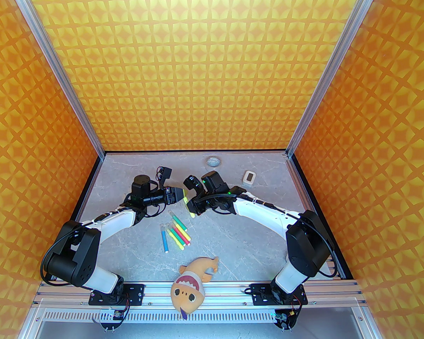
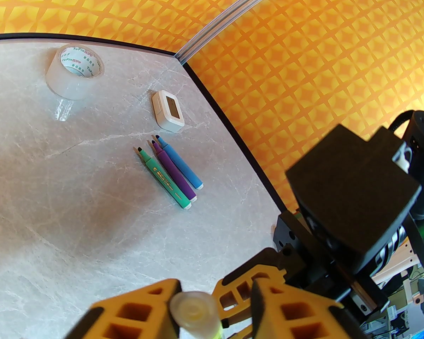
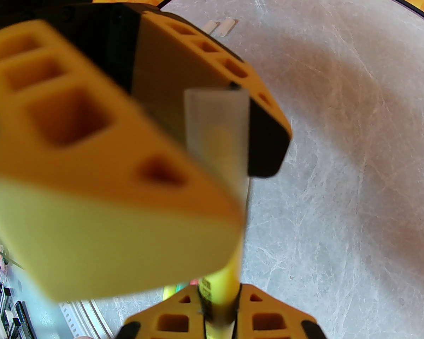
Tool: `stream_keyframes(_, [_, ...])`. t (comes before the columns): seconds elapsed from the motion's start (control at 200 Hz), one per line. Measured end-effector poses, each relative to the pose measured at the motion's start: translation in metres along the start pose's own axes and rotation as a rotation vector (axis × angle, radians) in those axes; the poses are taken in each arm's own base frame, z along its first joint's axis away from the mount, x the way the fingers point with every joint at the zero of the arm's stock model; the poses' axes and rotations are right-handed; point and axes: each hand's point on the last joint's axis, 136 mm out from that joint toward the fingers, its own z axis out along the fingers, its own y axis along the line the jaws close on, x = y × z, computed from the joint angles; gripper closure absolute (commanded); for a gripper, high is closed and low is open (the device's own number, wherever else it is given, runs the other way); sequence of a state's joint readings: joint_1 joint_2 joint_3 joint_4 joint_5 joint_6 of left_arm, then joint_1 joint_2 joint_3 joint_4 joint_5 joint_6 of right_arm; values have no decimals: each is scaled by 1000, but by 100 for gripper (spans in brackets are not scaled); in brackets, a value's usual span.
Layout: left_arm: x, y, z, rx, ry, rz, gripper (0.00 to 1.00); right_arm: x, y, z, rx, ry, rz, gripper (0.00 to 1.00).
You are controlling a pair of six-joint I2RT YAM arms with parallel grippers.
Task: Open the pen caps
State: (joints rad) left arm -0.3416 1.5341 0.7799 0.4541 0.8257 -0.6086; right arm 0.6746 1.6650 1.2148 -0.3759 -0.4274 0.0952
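Observation:
Above the table's middle my two grippers meet tip to tip. My right gripper [image 1: 191,210] [image 3: 219,316] is shut on the barrel of a yellow marker [image 3: 229,274] that points toward the left arm. The marker's translucent whitish pen cap [image 2: 194,309] [image 3: 215,118] sits between the yellow fingers of my left gripper [image 1: 184,198] [image 2: 215,290], which is still open around it. Several capped markers [image 1: 176,233] lie side by side on the table below the grippers. Three uncapped markers, green [image 2: 164,178], purple [image 2: 173,171] and blue [image 2: 180,166], lie together. Two loose caps [image 3: 219,27] rest on the table.
A roll of clear tape [image 2: 74,72] [image 1: 213,161] stands by the back wall. A small white device with a screen [image 2: 168,111] [image 1: 249,177] lies at the back right. A plush fish toy [image 1: 192,281] lies over the near rail. Orange patterned walls close three sides.

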Motion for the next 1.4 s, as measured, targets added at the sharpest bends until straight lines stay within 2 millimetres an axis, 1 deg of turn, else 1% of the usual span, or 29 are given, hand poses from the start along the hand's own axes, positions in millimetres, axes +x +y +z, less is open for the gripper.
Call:
stream_keyframes(0.12, [1,1,1,-1,2,-3,81,0,1,-1,-1,-4,-5,100])
stream_keyframes(0.21, [1,1,1,0,2,-7,85,1,2,-1,-1,-3,-7,100])
stream_keyframes(0.24, [1,1,1,0,2,-6,87,1,2,-1,-1,-4,-7,98])
stream_keyframes(0.275, [0,1,1,1,0,-5,89,1,2,-1,1,-5,-8,95])
stream_keyframes(0.34, [0,1,1,2,0,-5,91,1,1,-2,5,-11,-10,82])
stream_keyframes(0.435, [0,-1,1,9,2,-8,96,1,1,-2,8,-22,-17,74])
stream_keyframes(0.545, [-1,-4,1,23,-2,-7,99,2,0,-3,14,-42,-26,71])
stream_keyframes(0.73, [-6,-9,1,44,-13,-16,100,1,-2,-1,17,-75,-37,71])
stream_keyframes(0.785, [-7,-11,1,53,-17,-18,100,-1,-2,-1,15,-85,-41,71])
stream_keyframes(0.9, [-9,-12,2,64,-23,-21,100,-4,-2,0,13,-104,-41,74])
stream_keyframes(1.115, [-8,-11,3,72,-19,-31,100,-4,-1,1,9,-113,-33,93])
stream_keyframes(1.225, [-9,-13,3,76,-18,-28,100,-4,-1,0,9,-115,-33,100])
stream_keyframes(1.4, [-8,-16,4,88,3,-33,100,1,2,-6,7,-130,-39,100])
